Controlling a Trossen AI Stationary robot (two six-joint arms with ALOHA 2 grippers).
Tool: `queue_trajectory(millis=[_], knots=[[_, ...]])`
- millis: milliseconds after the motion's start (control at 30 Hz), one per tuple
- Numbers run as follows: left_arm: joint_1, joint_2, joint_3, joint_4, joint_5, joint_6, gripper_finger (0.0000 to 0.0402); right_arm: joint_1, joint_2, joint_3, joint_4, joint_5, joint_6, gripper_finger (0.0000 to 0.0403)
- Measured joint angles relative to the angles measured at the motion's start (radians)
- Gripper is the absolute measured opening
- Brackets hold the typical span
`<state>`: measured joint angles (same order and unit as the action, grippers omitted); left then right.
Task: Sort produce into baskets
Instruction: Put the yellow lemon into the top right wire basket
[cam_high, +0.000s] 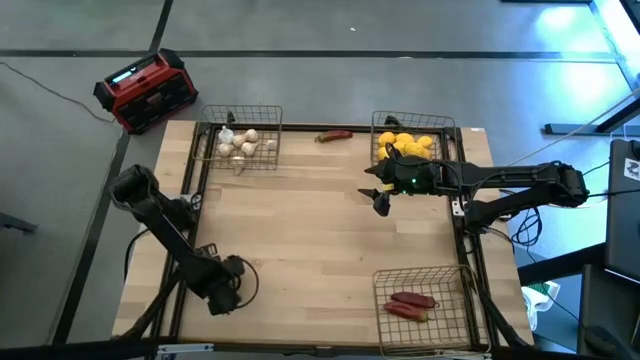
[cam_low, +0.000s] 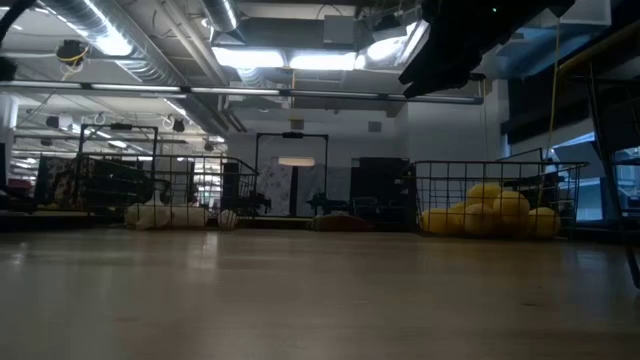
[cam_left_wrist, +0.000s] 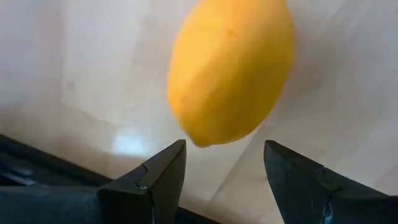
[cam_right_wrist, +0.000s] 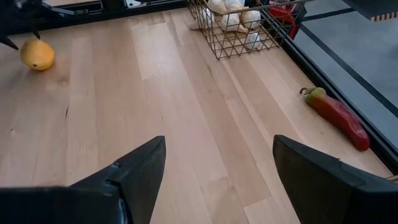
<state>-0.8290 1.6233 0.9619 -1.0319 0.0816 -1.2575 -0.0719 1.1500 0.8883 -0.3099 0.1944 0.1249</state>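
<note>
**Nearly sorted: one lemon and one pepper left out**

Evidently most of the produce is already home. Whitish bulbs fill the far-left basket, yellow fruits crowd the far-right basket, and two red peppers lie in the near-right basket.

Two pieces remain loose. A red pepper lies on the table at the far edge, between the two far baskets. A lemon sits on the wood just ahead of the left gripper, whose fingers stand parted with nothing between them; in the high view that gripper is low at the table's near-left corner and hides the fruit, so I cannot tell whether the tips touch it. The lemon seems lined up with the gap, which suggests a grasp is being set up.

The right gripper hovers above the table near the yellow-fruit basket, fingers spread wide and empty, facing across toward the bulbs and the stray pepper, likely its next pick.
</note>
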Motion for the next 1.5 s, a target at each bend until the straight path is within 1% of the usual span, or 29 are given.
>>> queue_trajectory(millis=[67, 167, 267, 333, 433, 533, 600, 733, 933, 1033, 1233, 1500], knots=[[0.000, -0.038, 0.000, -0.020, -0.024, -0.038, 0.0212, 0.000, 0.000, 0.000, 0.000, 0.000, 0.000, 0.0294], [-0.004, -0.095, 0.000, -0.042, -0.049, -0.143, 0.0212, 0.000, 0.000, 0.000, 0.000, 0.000, 0.000, 0.0294], [-0.002, -0.132, 0.000, -0.062, -0.078, -0.174, 0.0212, 0.000, 0.000, 0.000, 0.000, 0.000, 0.000, 0.0294], [0.005, -0.141, 0.000, -0.081, -0.111, -0.200, 0.0212, 0.000, 0.000, 0.000, 0.000, 0.000, 0.000, 0.0294], [0.008, -0.141, 0.000, -0.083, -0.131, -0.241, 0.0212, 0.000, 0.000, 0.000, 0.000, 0.000, 0.000, 0.0294], [0.010, -0.141, -0.001, -0.088, -0.133, -0.216, 0.0212, 0.000, 0.000, 0.000, 0.000, 0.000, 0.000, 0.0294], [0.015, -0.141, -0.001, -0.099, -0.136, -0.230, 0.0215, 0.000, 0.000, 0.000, -0.001, 0.000, 0.000, 0.0294], [0.035, -0.141, -0.002, -0.122, -0.132, -0.284, 0.0237, 0.000, 0.000, 0.000, -0.002, 0.000, 0.000, 0.0294], [0.067, -0.141, -0.002, -0.136, -0.121, -0.282, 0.0293, 0.000, 0.000, 0.000, -0.002, 0.000, 0.000, 0.0294], [0.082, -0.141, -0.002, -0.129, -0.121, -0.266, 0.0311, 0.000, 0.000, 0.000, -0.008, 0.000, 0.000, 0.0294], [0.091, -0.141, -0.002, -0.049, -0.109, -0.267, 0.0315, 0.000, 0.000, 0.000, -0.006, 0.000, 0.000, 0.0294], [0.090, -0.141, -0.002, -0.010, -0.108, -0.357, 0.0317, 0.000, 0.000, 0.000, -0.008, 0.000, 0.000, 0.0294]])
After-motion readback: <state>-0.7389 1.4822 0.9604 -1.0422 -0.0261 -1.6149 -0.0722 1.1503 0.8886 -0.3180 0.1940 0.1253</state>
